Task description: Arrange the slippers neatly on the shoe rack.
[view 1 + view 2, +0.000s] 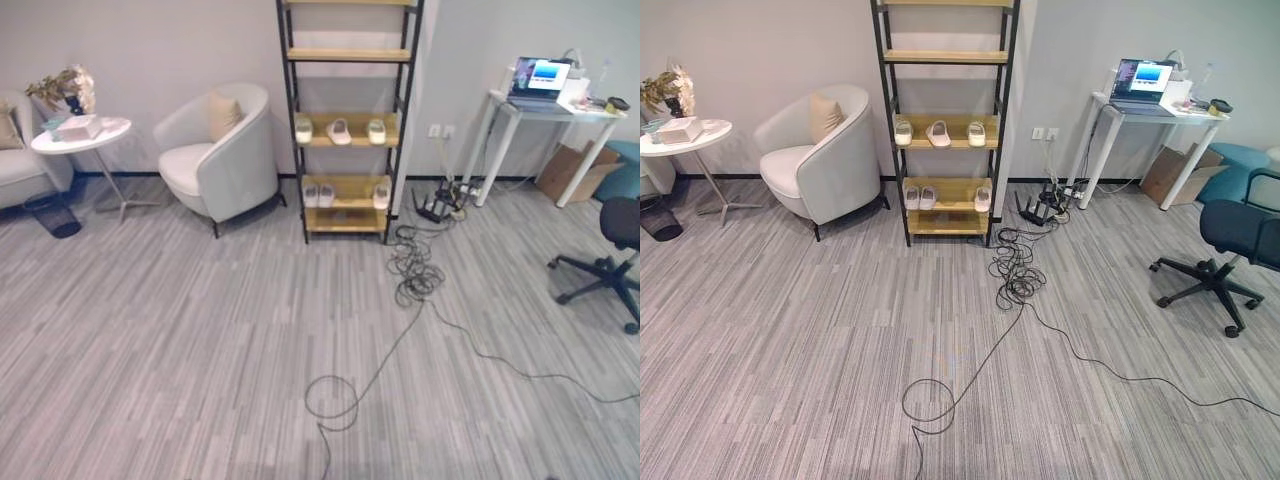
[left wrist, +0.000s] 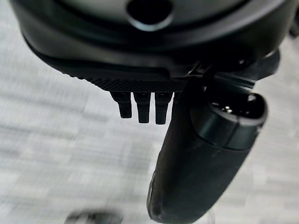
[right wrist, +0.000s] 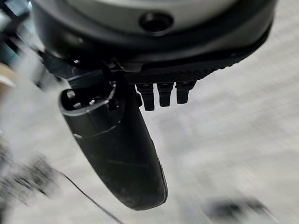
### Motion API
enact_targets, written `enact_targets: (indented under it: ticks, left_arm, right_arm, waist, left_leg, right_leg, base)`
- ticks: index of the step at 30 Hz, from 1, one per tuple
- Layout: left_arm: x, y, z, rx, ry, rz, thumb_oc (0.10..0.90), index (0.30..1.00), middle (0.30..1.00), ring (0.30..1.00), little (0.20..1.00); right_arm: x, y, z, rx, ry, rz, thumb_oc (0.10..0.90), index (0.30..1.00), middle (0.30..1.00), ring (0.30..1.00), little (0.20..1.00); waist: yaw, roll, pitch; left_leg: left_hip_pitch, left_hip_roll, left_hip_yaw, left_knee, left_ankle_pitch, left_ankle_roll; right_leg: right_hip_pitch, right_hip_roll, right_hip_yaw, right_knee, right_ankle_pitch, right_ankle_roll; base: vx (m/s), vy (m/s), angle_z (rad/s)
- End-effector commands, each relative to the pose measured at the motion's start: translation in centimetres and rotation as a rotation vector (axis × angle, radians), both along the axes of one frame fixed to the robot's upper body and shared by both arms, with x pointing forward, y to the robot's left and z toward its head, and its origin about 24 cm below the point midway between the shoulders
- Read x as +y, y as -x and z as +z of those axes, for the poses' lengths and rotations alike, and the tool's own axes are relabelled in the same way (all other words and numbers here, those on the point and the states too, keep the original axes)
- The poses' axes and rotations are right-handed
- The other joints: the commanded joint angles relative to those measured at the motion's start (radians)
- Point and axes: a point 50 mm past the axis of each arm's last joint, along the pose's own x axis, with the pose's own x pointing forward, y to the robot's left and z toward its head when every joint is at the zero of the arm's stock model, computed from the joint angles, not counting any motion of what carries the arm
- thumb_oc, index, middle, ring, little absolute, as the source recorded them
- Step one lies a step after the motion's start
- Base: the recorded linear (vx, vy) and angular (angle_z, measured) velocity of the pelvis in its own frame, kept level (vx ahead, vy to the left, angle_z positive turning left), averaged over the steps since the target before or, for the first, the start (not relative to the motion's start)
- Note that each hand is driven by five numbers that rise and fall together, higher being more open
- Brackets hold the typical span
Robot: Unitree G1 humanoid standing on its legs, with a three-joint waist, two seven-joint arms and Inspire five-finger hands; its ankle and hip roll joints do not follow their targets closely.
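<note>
The shoe rack [image 1: 345,55], a black frame with wooden shelves, stands against the far wall across the room. On its middle shelf lie three pale slippers [image 1: 339,131], spaced apart. The shelf below holds a close pair of slippers [image 1: 317,195] on the left and a single slipper [image 1: 381,195] on the right. My left hand [image 2: 187,154] hangs over the grey floor with straight fingers and nothing in it. My right hand [image 3: 121,149] hangs likewise, open and holding nothing.
A white armchair [image 1: 220,150] stands left of the rack, with a round side table [image 1: 80,135] and a dark bin [image 1: 52,213] further left. A tangle of cables [image 1: 415,265] lies by the rack's right foot. At the right are a white desk [image 1: 545,108] and an office chair [image 1: 615,250].
</note>
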Motion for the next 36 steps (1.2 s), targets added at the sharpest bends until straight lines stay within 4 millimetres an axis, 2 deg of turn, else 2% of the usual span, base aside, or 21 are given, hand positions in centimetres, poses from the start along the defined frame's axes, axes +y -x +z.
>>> enact_targets:
  ticks: [1, 5, 8, 11, 13, 15, 17, 18, 19, 20, 21, 24, 27, 28, 29, 30, 31, 33, 34, 35, 36]
  left_arm:
    - [-0.8, -2.6, 0.0, -0.046, -0.003, -0.052, 0.8, 0.9, 0.9, 0.9, 0.9]
    - [-2.6, -4.6, -0.1, -0.045, -0.006, -0.203, 0.8, 0.9, 0.9, 0.9, 0.9]
    - [-3.1, -4.4, -0.3, -0.022, -0.014, -0.267, 0.8, 0.9, 0.9, 0.9, 0.9]
    - [-4.0, -4.8, -0.3, -0.032, -0.007, -0.353, 0.8, 0.9, 0.9, 0.9, 0.9]
    - [-5.1, -6.3, -0.2, -0.057, -0.018, -0.498, 0.8, 0.9, 0.9, 0.9, 0.9]
    - [-5.9, -7.8, 0.2, -0.105, -0.036, -0.567, 0.8, 0.9, 0.9, 0.9, 0.9]
    - [-6.3, -8.2, 0.3, -0.123, -0.031, -0.582, 0.8, 0.9, 0.9, 0.9, 0.9]
    - [-6.8, -7.7, 0.1, -0.115, -0.03, -0.611, 0.8, 0.9, 0.9, 0.9, 0.9]
    - [-7.3, -6.7, -0.3, -0.09, -0.028, -0.646, 0.8, 0.9, 0.9, 0.9, 0.9]
    - [-7.3, -6.7, -0.3, -0.09, -0.028, -0.646, 0.8, 0.9, 0.9, 0.9, 0.9]
    - [-7.5, -5.7, -0.6, -0.052, -0.027, -0.672, 0.8, 0.9, 0.9, 0.9, 0.9]
    - [-7.1, -4.5, -0.8, -0.014, -0.026, -0.663, 0.8, 0.9, 0.9, 0.9, 0.9]
    - [-5.7, -3.3, -0.9, 0.032, -0.063, -0.642, 0.8, 0.9, 0.9, 0.9, 0.9]
    - [-5.1, -3.2, -0.8, 0.051, -0.098, -0.699, 0.8, 0.9, 0.9, 0.9, 0.9]
    - [-5.1, -3.7, -0.7, 0.042, -0.115, -0.736, 0.8, 0.9, 0.9, 0.9, 0.9]
    - [-5.2, -4.9, -0.4, 0.003, -0.141, -0.789, 0.8, 0.9, 0.9, 0.9, 0.9]
    - [-5.2, -6.5, 0.1, -0.058, -0.177, -0.803, 0.8, 0.9, 0.9, 0.9, 0.9]
    - [-5.1, -7.3, 0.4, -0.09, -0.187, -0.801, 0.8, 0.9, 0.9, 0.9, 0.9]
    - [-5.3, -9.1, 1.1, -0.164, -0.227, -0.821, 0.8, 0.9, 0.9, 0.9, 0.9]
    - [-5.3, -9.1, 1.1, -0.163, -0.227, -0.821, 0.8, 0.9, 0.9, 0.9, 0.9]
    - [-5.5, -10.5, 1.8, -0.23, -0.249, -0.831, 0.8, 0.9, 0.9, 0.9, 0.9]
  right_arm:
    - [0.7, -1.1, -0.2, 0.005, -0.001, 0.081, 0.8, 0.9, 0.9, 0.9, 0.9]
    - [0.9, -2.2, -0.2, 0.008, 0.01, 0.126, 0.8, 0.9, 0.9, 0.9, 0.9]
    - [1.2, -3.3, -0.1, -0.024, 0.02, 0.167, 0.8, 0.9, 0.9, 0.9, 0.9]
    - [1.3, -3.8, 0.0, -0.034, 0.029, 0.199, 0.8, 0.9, 0.9, 0.9, 0.9]
    - [1.6, -3.9, -0.1, -0.039, 0.026, 0.214, 0.8, 0.9, 0.9, 0.9, 0.9]
    - [2.1, -5.0, 0.0, -0.055, 0.031, 0.254, 0.8, 0.9, 0.9, 0.9, 0.9]
    - [2.2, -5.4, 0.0, -0.059, 0.036, 0.272, 0.8, 0.9, 0.9, 0.9, 0.9]
    - [2.5, -6.7, 0.2, -0.086, 0.042, 0.324, 0.8, 0.9, 0.9, 0.9, 0.9]
    - [3.0, -7.6, 0.4, -0.121, 0.047, 0.361, 0.8, 0.9, 0.9, 0.9, 0.9]
    - [3.0, -7.6, 0.4, -0.121, 0.047, 0.361, 0.8, 0.9, 0.9, 0.9, 0.9]
    - [3.6, -8.2, 0.5, -0.144, 0.05, 0.398, 0.8, 0.9, 0.9, 0.9, 0.9]
    - [4.2, -9.1, 0.6, -0.164, 0.045, 0.434, 0.8, 0.9, 0.9, 0.9, 0.9]
    - [5.5, -9.9, 0.7, -0.196, 0.03, 0.489, 0.8, 0.9, 0.9, 0.9, 0.9]
    - [5.9, -10.0, 0.7, -0.213, 0.033, 0.523, 0.8, 0.9, 0.9, 0.9, 0.9]
    - [5.8, -10.3, 0.9, -0.225, 0.042, 0.527, 0.8, 0.9, 0.9, 0.9, 0.9]
    - [5.8, -10.8, 1.2, -0.257, 0.044, 0.517, 0.8, 0.9, 0.9, 0.9, 0.9]
    - [6.1, -11.8, 1.7, -0.309, 0.047, 0.517, 0.8, 0.9, 0.9, 0.9, 0.9]
    - [6.1, -12.3, 2.1, -0.332, 0.057, 0.531, 0.8, 0.9, 0.9, 0.9, 0.9]
    - [6.4, -13.3, 2.7, -0.38, 0.074, 0.571, 0.8, 0.9, 0.9, 0.9, 0.9]
    - [6.4, -13.2, 2.7, -0.38, 0.074, 0.572, 0.8, 0.9, 0.9, 0.9, 0.9]
    - [6.5, -13.5, 2.9, -0.4, 0.071, 0.577, 0.8, 0.9, 0.9, 0.9, 0.9]
  waist:
    - [0.003, -0.001, 0.039]
    - [-0.011, 0.02, 0.083]
    - [-0.017, 0.017, 0.099]
    - [-0.001, 0.002, 0.147]
    - [-0.016, -0.014, 0.182]
    - [-0.008, -0.023, 0.208]
    - [0.002, -0.018, 0.212]
    - [0.037, -0.005, 0.202]
    - [0.075, 0.016, 0.192]
    - [0.075, 0.013, 0.194]
    - [0.095, 0.024, 0.182]
    - [0.123, 0.016, 0.161]
    - [0.151, -0.018, 0.128]
    - [0.141, -0.051, 0.125]
    - [0.128, -0.045, 0.131]
    - [0.11, -0.026, 0.144]
    - [0.085, -0.004, 0.16]
    - [0.069, 0.024, 0.177]
    - [0.038, 0.051, 0.193]
    - [0.033, 0.048, 0.198]
    - [0.012, 0.054, 0.21]
  left_leg:
    - [0.025, 0.073, -0.082, -0.003, -0.026, -0.065]
    - [-0.005, 0.079, -0.101, -0.003, -0.009, -0.077]
    - [-0.024, 0.097, -0.089, 0.055, -0.022, -0.087]
    - [-0.126, 0.105, -0.067, 0.308, -0.02, -0.105]
    - [-0.225, 0.163, 0.034, 0.489, 0.055, -0.1]
    - [-0.295, 0.182, 0.093, 0.608, 0.042, -0.095]
    - [-0.329, 0.153, 0.103, 0.603, 0.023, -0.095]
    - [-0.374, 0.087, 0.107, 0.475, -0.016, -0.076]
    - [-0.389, 0.065, 0.096, 0.297, 0.035, -0.074]
    - [-0.381, 0.061, 0.099, 0.289, 0.037, -0.074]
    - [-0.409, 0.039, 0.127, 0.146, 0.079, -0.072]
    - [-0.424, 0.028, 0.158, 0.091, 0.099, -0.062]
    - [-0.412, 0.02, 0.162, 0.15, 0.132, -0.029]
    - [-0.382, -0.009, 0.165, 0.171, 0.092, 0.012]
    - [-0.35, -0.016, 0.163, 0.173, 0.064, 0.028]
    - [-0.3, -0.021, 0.151, 0.174, 0.03, 0.045]
    - [-0.249, -0.02, 0.141, 0.17, 0.009, 0.061]
    - [-0.203, -0.009, 0.123, 0.152, -0.006, 0.072]
    - [-0.111, -0.008, 0.086, 0.124, -0.035, 0.075]
    - [-0.105, -0.012, 0.081, 0.123, -0.035, 0.075]
    - [-0.037, -0.022, 0.038, 0.108, -0.063, 0.063]
  right_leg:
    - [0.018, -0.064, -0.014, 0.057, -0.061, 0.065]
    - [-0.041, -0.068, -0.051, 0.151, -0.096, 0.053]
    - [-0.051, -0.061, -0.036, 0.168, -0.102, 0.045]
    - [-0.053, -0.04, 0.022, 0.175, -0.107, 0.021]
    - [-0.031, -0.038, 0.01, 0.181, -0.118, -0.002]
    - [-0.017, -0.036, 0.007, 0.188, -0.135, -0.017]
    - [-0.009, -0.037, 0.007, 0.189, -0.15, -0.015]
    - [0.021, -0.028, 0.028, 0.178, -0.172, 0.001]
    - [0.057, -0.002, 0.05, 0.17, -0.186, 0.013]
    - [0.061, -0.006, 0.051, 0.17, -0.187, 0.014]
    - [0.11, 0.015, 0.069, 0.16, -0.207, 0.018]
    - [0.154, 0.018, 0.104, 0.156, -0.222, 0.026]
    - [0.185, -0.002, 0.139, 0.225, -0.194, 0.057]
    - [0.114, -0.036, 0.128, 0.454, 0.001, 0.144]
    - [0.067, -0.041, 0.128, 0.572, 0.104, 0.185]
    - [0.018, -0.063, 0.106, 0.685, 0.181, 0.2]
    - [-0.03, -0.07, 0.085, 0.781, 0.195, 0.178]
    - [-0.127, -0.071, 0.065, 0.865, 0.143, 0.153]
    - [-0.235, -0.098, 0.026, 0.847, 0.052, 0.117]
    - [-0.228, -0.103, 0.022, 0.849, 0.047, 0.117]
    - [-0.29, -0.111, -0.015, 0.717, -0.05, 0.088]
  base:
    - [-0.01, 0.004, 0.05]
    - [-0.1, -0.014, 0.18]
    - [0.01, -0.146, 0.24]
    - [0.0, -0.248, -0.15]
    - [0.03, -0.318, -0.19]
    - [0.13, -0.231, 0.04]
    - [0.21, -0.05, -0.13]
    - [0.54, 0.034, -0.06]
    - [0.55, 0.035, -0.16]
    - [0.67, 0.016, -0.48]
    - [0.37, -0.007, -0.56]
    - [0.69, 0.027, -0.17]
    - [0.62, 0.062, -0.87]
    - [0.5, 0.098, -0.78]
    - [0.7, 0.175, -0.52]
    - [0.61, 0.203, -0.09]
    - [0.57, 0.226, 0.13]
    - [0.43, 0.144, 0.28]
    - [0.37, 0.064, 0.31]
    - [0.74, 0.024, 0.41]
    - [0.56, -0.081, 0.4]
